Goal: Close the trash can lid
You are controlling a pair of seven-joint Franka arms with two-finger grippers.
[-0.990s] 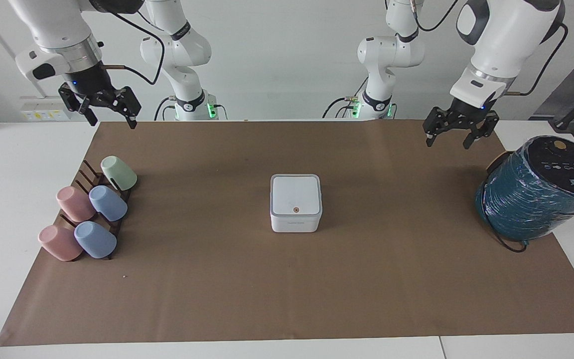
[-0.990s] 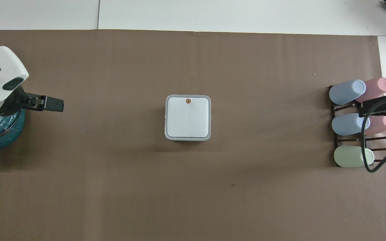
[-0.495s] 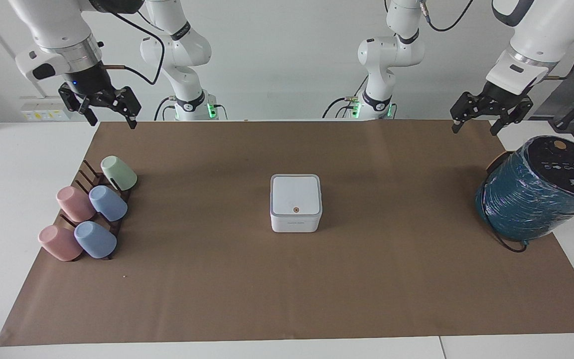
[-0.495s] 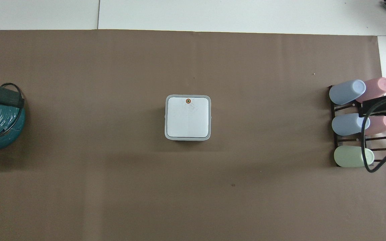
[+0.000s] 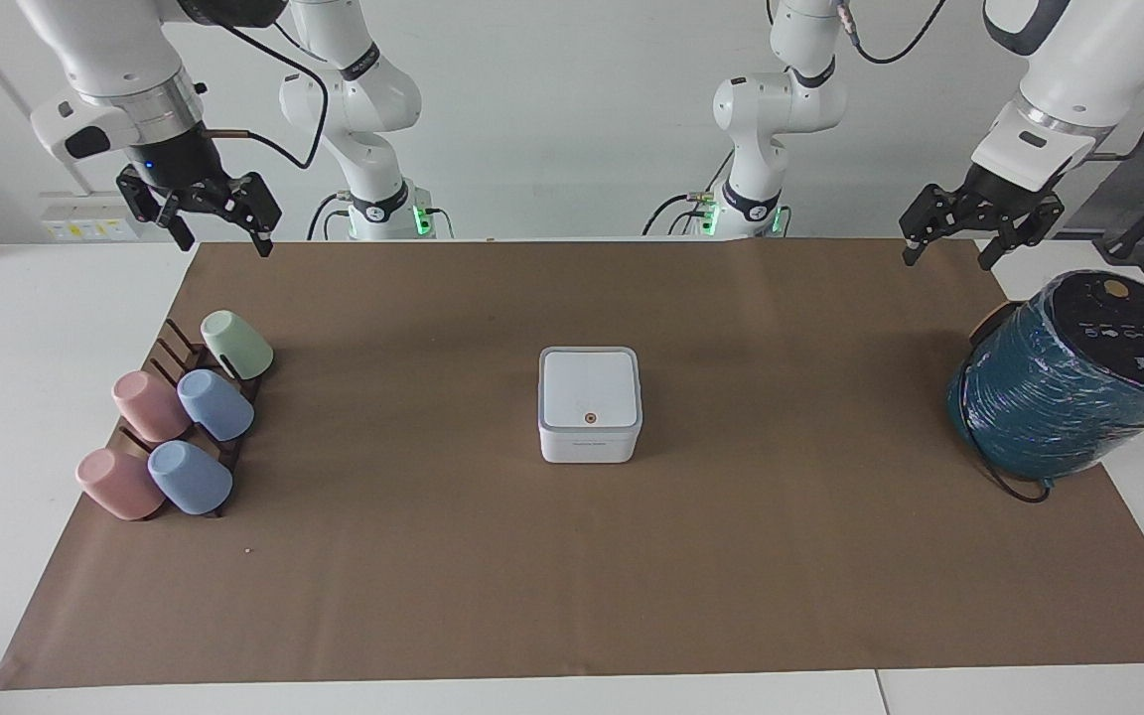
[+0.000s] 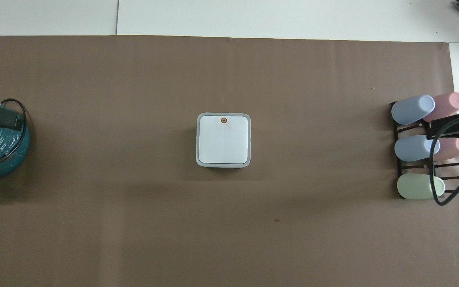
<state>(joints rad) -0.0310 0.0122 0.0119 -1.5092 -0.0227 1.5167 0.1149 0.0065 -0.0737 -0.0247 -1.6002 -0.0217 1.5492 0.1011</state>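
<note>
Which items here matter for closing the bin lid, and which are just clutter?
Job:
- trash can, mid-mat
- lid, already flat on the can
- left gripper and right gripper, both raised, open, holding nothing

Clutter:
- teal wrapped cylinder, left arm's end
- five cups: green cup, two pink, two blue, on rack, right arm's end

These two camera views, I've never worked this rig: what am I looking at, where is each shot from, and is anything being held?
Two white robot arms stand at a table covered with brown paper. The facing view looks at them from across the table; the overhead view looks down from their own end, so the sides swap.

At mid-table sits the trash can, its lid lying flat, shut. Toward the right arm's end, five pastel cups lie on a dark rack. Toward the left arm's end sits a teal wrapped cylinder.

The left hand and the right hand both hang open in the air, holding nothing.
</note>
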